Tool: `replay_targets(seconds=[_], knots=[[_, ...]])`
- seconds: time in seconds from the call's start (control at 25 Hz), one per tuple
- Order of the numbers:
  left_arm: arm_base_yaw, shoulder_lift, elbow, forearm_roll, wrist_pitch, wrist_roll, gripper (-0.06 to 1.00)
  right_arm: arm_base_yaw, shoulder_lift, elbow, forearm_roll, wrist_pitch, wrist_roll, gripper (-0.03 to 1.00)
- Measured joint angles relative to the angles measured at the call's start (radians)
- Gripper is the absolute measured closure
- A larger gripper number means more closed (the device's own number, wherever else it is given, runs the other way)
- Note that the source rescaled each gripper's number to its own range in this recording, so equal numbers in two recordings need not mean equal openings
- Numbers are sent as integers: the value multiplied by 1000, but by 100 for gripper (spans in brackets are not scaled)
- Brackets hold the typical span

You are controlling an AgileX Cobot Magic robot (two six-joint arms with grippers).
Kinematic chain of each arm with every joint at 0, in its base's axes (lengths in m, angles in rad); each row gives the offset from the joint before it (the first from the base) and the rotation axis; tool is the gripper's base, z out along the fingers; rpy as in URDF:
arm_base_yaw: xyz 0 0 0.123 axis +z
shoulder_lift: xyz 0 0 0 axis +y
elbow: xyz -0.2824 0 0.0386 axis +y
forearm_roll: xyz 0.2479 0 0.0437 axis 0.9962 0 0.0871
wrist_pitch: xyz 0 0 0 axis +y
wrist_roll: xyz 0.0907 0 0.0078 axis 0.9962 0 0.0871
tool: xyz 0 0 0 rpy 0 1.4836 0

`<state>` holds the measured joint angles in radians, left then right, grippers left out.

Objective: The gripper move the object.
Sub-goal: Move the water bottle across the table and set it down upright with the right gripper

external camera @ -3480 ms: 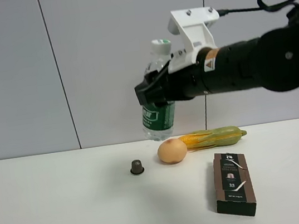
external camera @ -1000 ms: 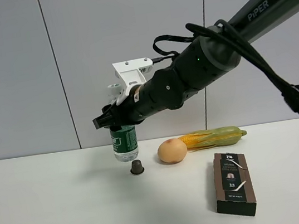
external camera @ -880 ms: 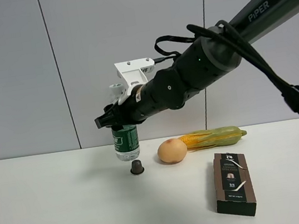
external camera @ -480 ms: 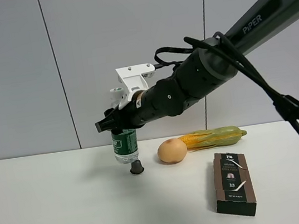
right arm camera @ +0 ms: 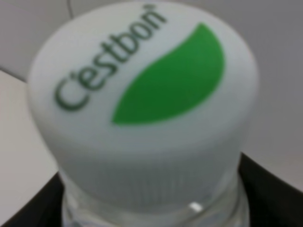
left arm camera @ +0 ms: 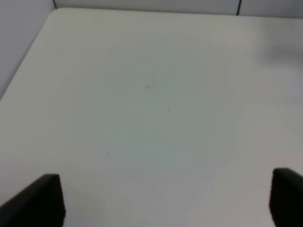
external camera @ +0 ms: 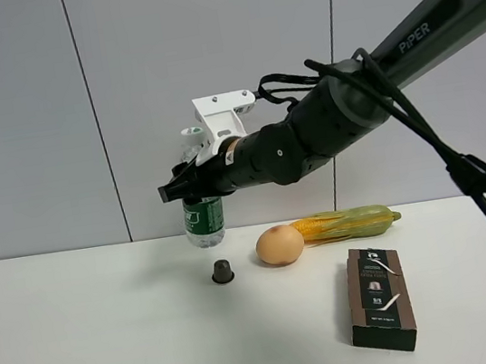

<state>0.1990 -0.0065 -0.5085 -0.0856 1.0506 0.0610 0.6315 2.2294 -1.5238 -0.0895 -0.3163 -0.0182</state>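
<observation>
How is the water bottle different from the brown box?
The water bottle is clear with a green label; the brown box is dark and opaque. The water bottle is upright, gripped by the right tool; the brown box lies flat on the table, untouched. Both carry printing.

capsule point(external camera: 222, 271) | egg point(external camera: 280, 245) beside corn point(external camera: 348, 223) | brown box point(external camera: 380, 299) lying flat | white table point(external camera: 103, 349)
</observation>
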Motion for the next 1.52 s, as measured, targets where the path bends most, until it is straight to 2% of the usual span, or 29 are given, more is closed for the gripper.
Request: replay_targets(seconds=[0.28,0.56,0.84,1.28,1.52], knots=[[0,0,0,0,0,0,-6,-25,18,-1,105,-59,-113,97],[0,0,0,0,0,0,-6,-26,76,-1,139,-107,-147,97],[0,0,0,0,0,0,-6,-27,105,-1,167,-203,-191,97],[0,0,0,0,0,0,-6,-27,131,-1,168,-236,-226,97],[0,0,0,0,0,0,-6,-27,131,-1,219,-237,-220,97]])
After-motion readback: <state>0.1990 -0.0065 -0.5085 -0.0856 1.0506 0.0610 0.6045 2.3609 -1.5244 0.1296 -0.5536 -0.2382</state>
